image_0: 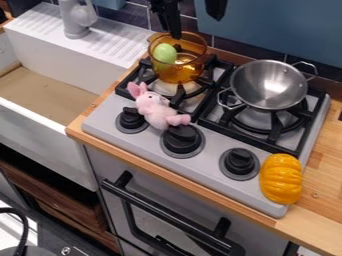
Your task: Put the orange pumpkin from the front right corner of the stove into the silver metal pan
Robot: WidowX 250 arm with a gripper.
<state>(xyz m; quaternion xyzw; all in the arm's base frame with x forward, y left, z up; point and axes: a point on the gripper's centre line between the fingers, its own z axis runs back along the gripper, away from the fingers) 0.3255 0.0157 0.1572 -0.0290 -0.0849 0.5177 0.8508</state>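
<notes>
Amber pot [176, 74], green egg [165, 53] inside, close below the gripper [195, 28]

My feed crops the gripper [196, 28] at the top edge, upper part cut off. Faucet [77, 17] top is cropped too; sink [50, 131] runs off left, oven door [150, 217] off the bottom. Amber pot [175, 74] and steel wok [268, 85] each hide part of the stove [143, 137] beneath. Pink rabbit's [157, 110] face: too small for me to read. Black cable [25, 227], lower left: cut off, can't trace it.
</notes>
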